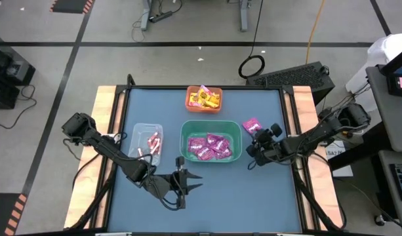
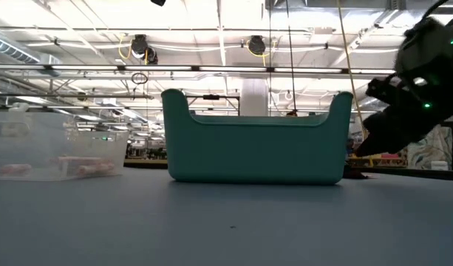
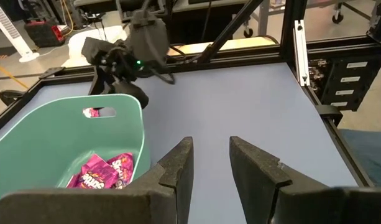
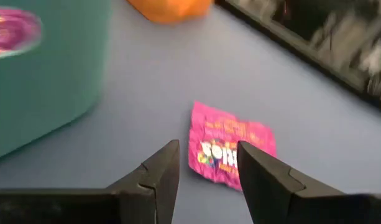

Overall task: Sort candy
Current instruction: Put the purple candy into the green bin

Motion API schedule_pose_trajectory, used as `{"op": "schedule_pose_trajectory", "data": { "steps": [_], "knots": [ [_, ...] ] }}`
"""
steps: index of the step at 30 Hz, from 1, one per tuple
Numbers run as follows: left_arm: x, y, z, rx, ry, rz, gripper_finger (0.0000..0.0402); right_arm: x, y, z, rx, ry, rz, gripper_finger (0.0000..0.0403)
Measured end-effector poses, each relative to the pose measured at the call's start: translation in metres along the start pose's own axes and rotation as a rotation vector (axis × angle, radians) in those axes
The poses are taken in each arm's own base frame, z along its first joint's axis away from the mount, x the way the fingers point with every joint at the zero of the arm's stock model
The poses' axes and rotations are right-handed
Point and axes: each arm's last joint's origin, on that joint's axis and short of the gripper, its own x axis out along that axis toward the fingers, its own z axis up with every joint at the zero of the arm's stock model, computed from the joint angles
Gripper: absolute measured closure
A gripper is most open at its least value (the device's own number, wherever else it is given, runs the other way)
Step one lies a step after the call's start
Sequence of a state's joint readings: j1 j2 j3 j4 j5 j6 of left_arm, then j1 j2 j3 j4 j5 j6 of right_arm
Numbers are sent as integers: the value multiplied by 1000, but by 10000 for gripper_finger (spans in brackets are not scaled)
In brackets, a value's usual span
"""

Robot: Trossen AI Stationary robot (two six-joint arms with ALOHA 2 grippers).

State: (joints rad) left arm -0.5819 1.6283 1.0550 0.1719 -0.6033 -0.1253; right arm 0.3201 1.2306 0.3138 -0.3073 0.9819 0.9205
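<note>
One magenta-pink candy packet (image 4: 230, 152) lies flat on the blue table (image 1: 266, 190), to the right of the green bin (image 1: 210, 141). My right gripper (image 4: 209, 163) hovers open just short of that packet (image 1: 252, 124), fingers slanting down toward it and touching nothing. The green bin holds several magenta packets (image 1: 210, 147). The orange bin (image 1: 204, 98) holds yellow packets, and the clear bin (image 1: 147, 143) holds pink-white sticks (image 1: 152, 140). My left gripper (image 3: 212, 155) waits open in front of the green bin (image 3: 66, 143), nothing between its fingers.
The three bins stand in the middle and far part of the table. Bare blue table lies along the near edge and at the right of the green bin. Wooden side rails (image 1: 105, 124) and a black frame (image 3: 302, 50) border the table.
</note>
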Motion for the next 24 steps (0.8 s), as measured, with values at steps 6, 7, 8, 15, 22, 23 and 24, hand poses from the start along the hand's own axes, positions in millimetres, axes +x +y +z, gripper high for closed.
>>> {"op": "schedule_pose_trajectory", "data": {
  "steps": [6, 7, 8, 15, 22, 23, 24],
  "knots": [
    [0, 0, 0, 1, 0, 0, 290, 17, -6, 7, 96, 128, 6, 252],
    [0, 0, 0, 1, 0, 0, 290, 19, -7, 9, 89, 136, 9, 252],
    [0, 0, 0, 2, 1, 0, 290, 21, -8, 10, 73, 145, 12, 252],
    [0, 0, 0, 2, 1, 1, 290, 29, -12, 14, -11, 184, 21, 252],
    [0, 0, 0, 2, 1, 1, 290, 36, -16, 17, -11, 220, 41, 252],
    [0, 0, 0, 2, 1, 1, 290, 37, -16, 18, -7, 226, 44, 252],
    [0, 0, 0, 2, 1, 1, 290, 38, -17, 18, -4, 231, 46, 252]
  ]
}}
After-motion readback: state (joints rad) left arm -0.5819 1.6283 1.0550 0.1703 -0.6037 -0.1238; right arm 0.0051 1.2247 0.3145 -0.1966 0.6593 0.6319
